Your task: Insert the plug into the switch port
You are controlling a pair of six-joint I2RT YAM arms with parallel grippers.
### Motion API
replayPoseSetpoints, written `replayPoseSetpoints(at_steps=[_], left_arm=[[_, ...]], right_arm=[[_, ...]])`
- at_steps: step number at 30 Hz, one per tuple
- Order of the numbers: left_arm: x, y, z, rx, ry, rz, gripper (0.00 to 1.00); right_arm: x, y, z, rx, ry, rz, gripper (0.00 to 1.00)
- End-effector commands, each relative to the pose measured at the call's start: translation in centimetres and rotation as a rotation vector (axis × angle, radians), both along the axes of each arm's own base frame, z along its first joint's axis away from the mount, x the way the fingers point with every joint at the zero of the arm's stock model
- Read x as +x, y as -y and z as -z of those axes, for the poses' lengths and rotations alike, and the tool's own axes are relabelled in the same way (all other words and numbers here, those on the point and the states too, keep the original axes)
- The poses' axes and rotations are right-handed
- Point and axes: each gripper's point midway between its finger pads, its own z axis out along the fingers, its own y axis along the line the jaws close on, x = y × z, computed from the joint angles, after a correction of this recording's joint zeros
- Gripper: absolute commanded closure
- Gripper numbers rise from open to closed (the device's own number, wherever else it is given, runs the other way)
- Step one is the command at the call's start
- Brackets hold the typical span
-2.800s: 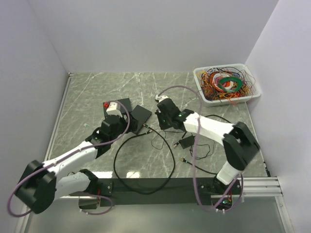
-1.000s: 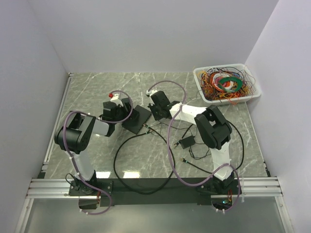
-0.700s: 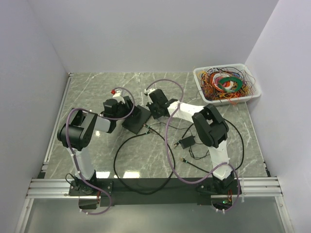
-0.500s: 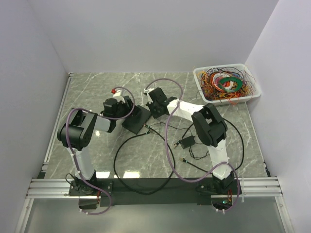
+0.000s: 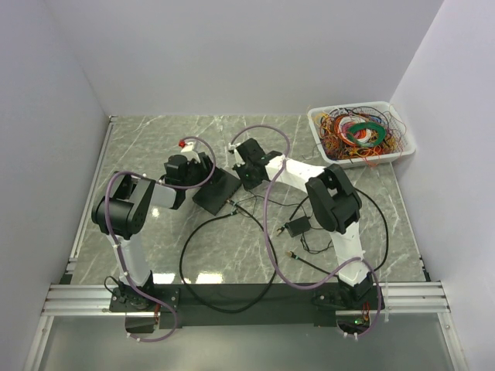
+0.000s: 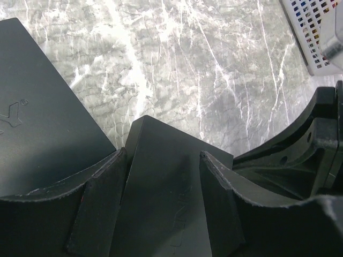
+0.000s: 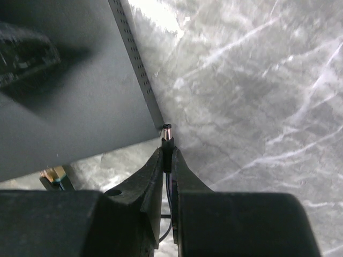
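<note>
Marble table (image 5: 147, 147) carries the black switch (image 5: 216, 189), its corner clamped by the left gripper (image 6: 161, 166). The right gripper (image 7: 167, 160) pinches the plug (image 7: 167, 135), tip just beside the switch's vented edge. Align the barrel with the port, unseen here, before pushing. Since half a second ago the right wrist has crept slightly back.

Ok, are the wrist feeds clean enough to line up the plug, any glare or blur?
Right wrist: plug tip sharp, switch edge crisp, glare on table at top, blurred dark shape upper left. Left wrist: black fingers and switch blend, low contrast.
</note>
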Motion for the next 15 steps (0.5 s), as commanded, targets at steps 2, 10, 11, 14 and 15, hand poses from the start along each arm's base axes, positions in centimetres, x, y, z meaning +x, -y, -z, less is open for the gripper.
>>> replayPoseSetpoints(at_steps=[2, 10, 11, 14, 15], left_arm=[[1.0, 0.6, -1.1, -0.006, 0.051, 0.02, 0.38], [1.1, 0.5, -0.8, -0.003, 0.041, 0.014, 0.38], [1.0, 0.5, -0.6, -0.002, 0.035, 0.016, 0.38], [1.0, 0.5, -0.1, 0.007, 0.028, 0.018, 0.38], [1.1, 0.5, 0.1, 0.01, 0.029, 0.024, 0.38]], right_arm=[[-1.9, 0.9, -1.4, -0.009, -0.034, -0.004, 1.0], [-2.9, 0.0, -2.8, 0.049, -0.034, -0.039, 1.0], [-2.7, -0.2, -2.8, 0.053, -0.035, -0.04, 1.0], [-2.6, -0.6, -2.4, 0.06, -0.042, -0.046, 1.0], [-2.6, -0.8, -2.4, 0.064, -0.042, -0.05, 1.0]])
